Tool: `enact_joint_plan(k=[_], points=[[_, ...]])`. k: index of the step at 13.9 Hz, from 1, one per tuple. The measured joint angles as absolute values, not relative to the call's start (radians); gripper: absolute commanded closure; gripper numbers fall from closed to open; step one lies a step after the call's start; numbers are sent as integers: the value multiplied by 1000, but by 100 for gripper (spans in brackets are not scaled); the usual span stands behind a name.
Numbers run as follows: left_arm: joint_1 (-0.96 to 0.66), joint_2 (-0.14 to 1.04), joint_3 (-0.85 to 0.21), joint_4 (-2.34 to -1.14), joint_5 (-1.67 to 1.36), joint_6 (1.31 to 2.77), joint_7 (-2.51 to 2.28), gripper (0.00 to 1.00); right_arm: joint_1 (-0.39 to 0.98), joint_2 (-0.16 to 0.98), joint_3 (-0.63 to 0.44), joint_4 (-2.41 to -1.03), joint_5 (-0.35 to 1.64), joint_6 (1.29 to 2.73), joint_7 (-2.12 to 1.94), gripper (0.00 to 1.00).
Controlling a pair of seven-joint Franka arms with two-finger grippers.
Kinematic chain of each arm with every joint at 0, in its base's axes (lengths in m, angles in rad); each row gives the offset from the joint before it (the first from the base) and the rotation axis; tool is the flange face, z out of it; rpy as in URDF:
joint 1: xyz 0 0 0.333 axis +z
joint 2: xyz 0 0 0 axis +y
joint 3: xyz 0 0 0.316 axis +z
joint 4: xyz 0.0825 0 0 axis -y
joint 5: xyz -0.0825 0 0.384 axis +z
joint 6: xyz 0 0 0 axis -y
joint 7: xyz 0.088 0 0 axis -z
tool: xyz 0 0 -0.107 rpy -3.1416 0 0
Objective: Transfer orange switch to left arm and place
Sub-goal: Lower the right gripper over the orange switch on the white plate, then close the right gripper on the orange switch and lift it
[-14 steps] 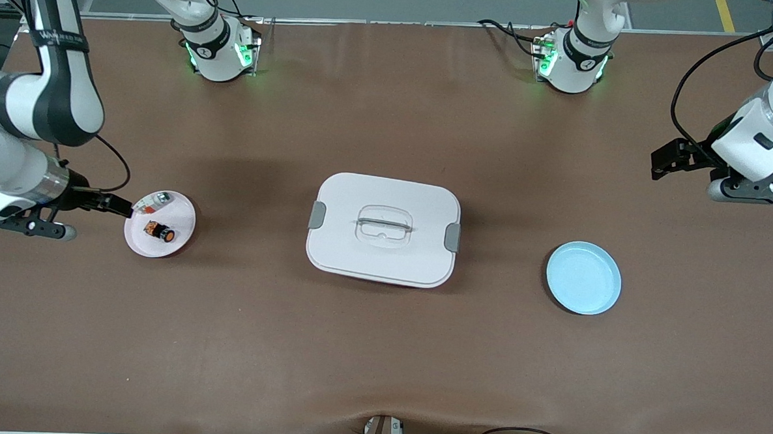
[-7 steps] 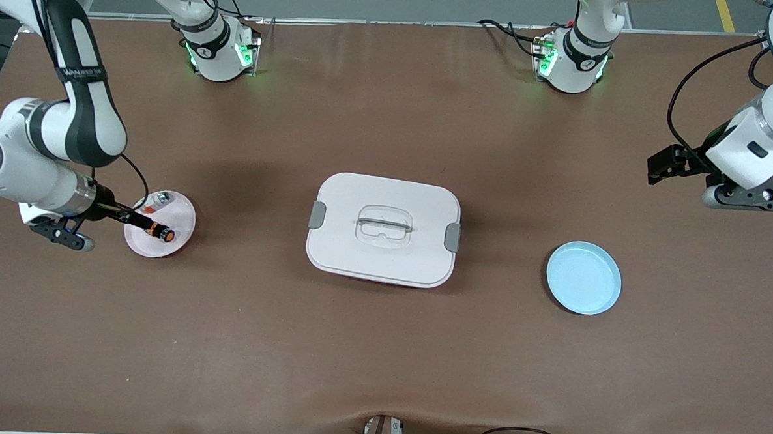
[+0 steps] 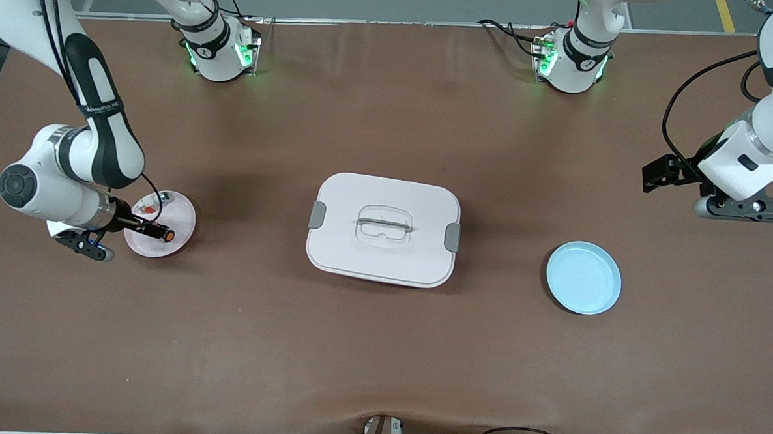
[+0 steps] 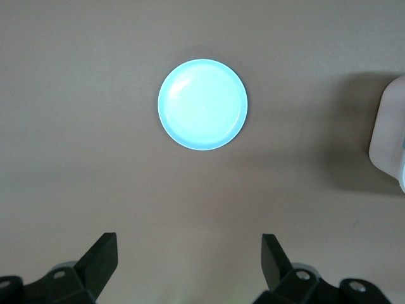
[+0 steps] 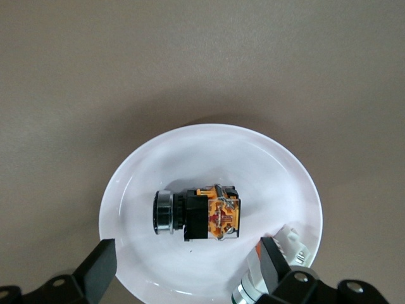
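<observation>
Since the earlier frames the right arm has swung in toward the pink plate (image 3: 164, 223), and its claw (image 3: 154, 231) now hangs low over that plate, where a second ago it stood off past the rim. The left claw (image 3: 652, 173) has drifted only slightly, over bare desk (image 3: 381, 347) at the left arm's end, where that arm waits.

From the front there are two plates, one pink and one blue (image 3: 583, 278), and one white box (image 3: 383, 229) between them, with a grey clip on each short side. The orange switch (image 3: 166, 235) lies on the pink plate, just beside the right claw's tips.

From the left wrist, the left claw (image 4: 190, 266) is spread wide, holding nothing, with the blue plate (image 4: 202, 104) in view and a corner of the box (image 4: 389, 136).

From the right wrist, the right claw (image 5: 190, 269) is also spread wide over the pink plate (image 5: 209, 149). The switch (image 5: 197, 213) lies on its side: a black body, an orange end, a silvery ring at the other. One small silver-and-red item (image 5: 285, 250) lies beside it on the plate.
</observation>
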State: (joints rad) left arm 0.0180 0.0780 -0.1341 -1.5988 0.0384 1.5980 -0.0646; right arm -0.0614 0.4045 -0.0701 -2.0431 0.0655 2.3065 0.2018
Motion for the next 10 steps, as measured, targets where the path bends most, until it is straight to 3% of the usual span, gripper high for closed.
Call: enact_joint_plan(k=[10], points=[[18,83,-134,-1611,38,1627,-65,0,-61,502,-70,-2043,66,2413,202,0]])
